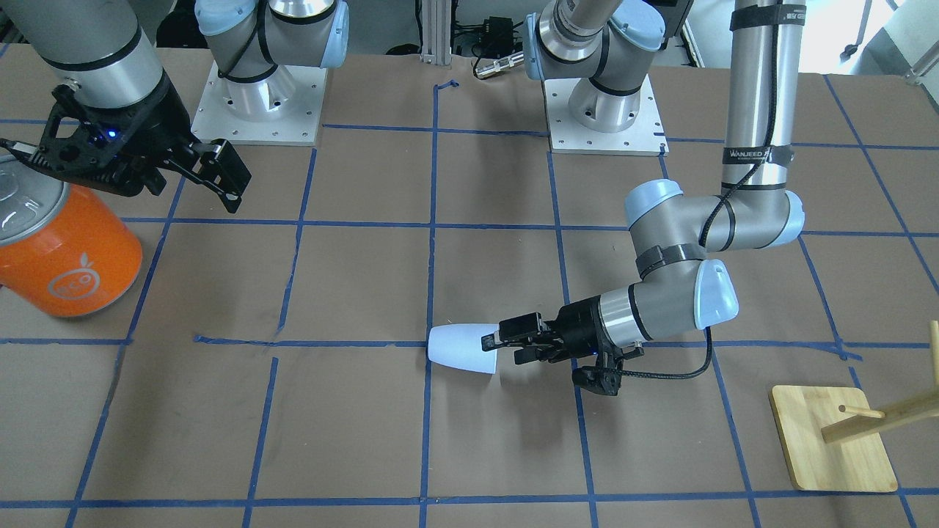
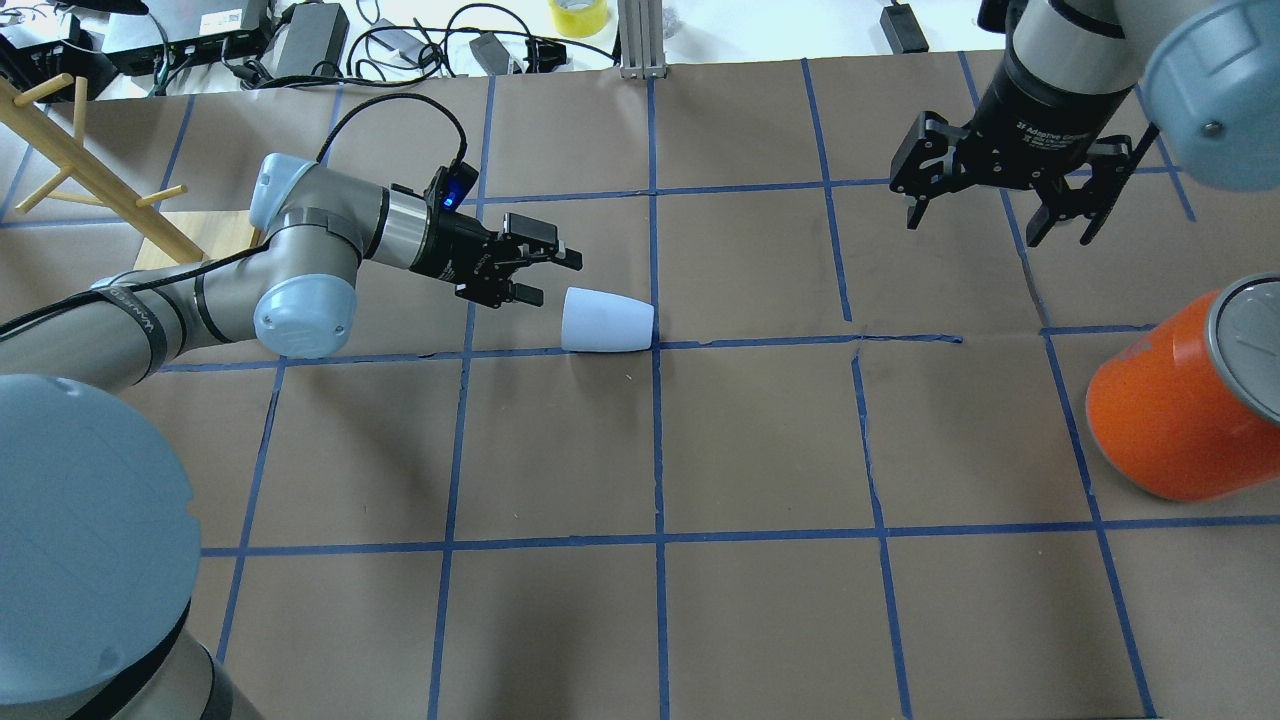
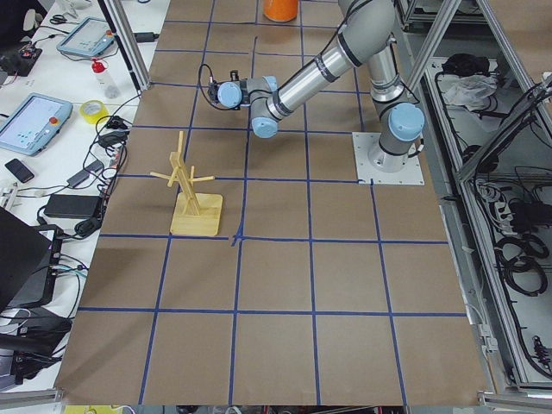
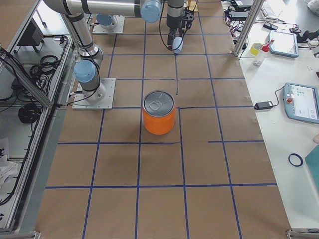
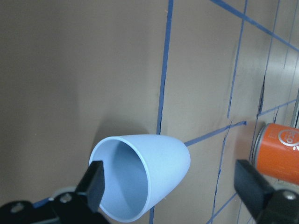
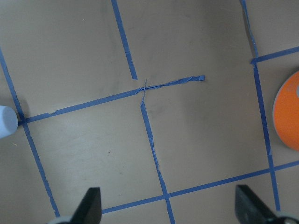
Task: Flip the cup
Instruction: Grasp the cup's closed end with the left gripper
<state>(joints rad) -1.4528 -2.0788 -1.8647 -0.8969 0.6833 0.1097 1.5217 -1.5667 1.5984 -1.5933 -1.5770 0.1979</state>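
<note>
Cup: the cup point(image 2: 607, 321) lies on its side on the surface point(image 2: 760, 450), a little left of the middle in the overhead view, with its body along a blue tape line point(image 2: 800, 341) and its closed end at a crossing of the grid.
Cup's facing: the open mouth points left, toward the left claw; the narrower closed end points right. The left wrist view looks straight into the blue-grey inside.
Left claw: the left claw point(image 2: 558, 280) is low over the surface, tilted about halfway between level and straight down and pointing right at the cup's mouth.
Left claw's state: the fingers stand wide apart and grip nothing.
Cup against claw: the rim sits right at the fingertips. In the wrist view one finger point(image 5: 96, 184) overlaps the left edge of the rim and the other stands well off to the right of the cup. From overhead, the near finger ends just left of the rim and the far finger reaches a little past it on the far side. Whether any finger touches the rim cannot be told.
Right claw: the right claw point(image 2: 975, 230) hangs above the surface at far right, pointing down, well apart from the cup.
Right claw's state: spread wide, with nothing between the fingers; its wrist view shows surface and tape below, with the cup at the left edge and the orange can at the right.
Orange can: the orange can point(image 2: 1170, 420) stands upright at the right edge, nearer than the right claw and well apart from the cup.
Wooden rack: a wooden rack point(image 2: 90, 170) with pegs stands on a square base at far left, beyond the left arm.
</note>
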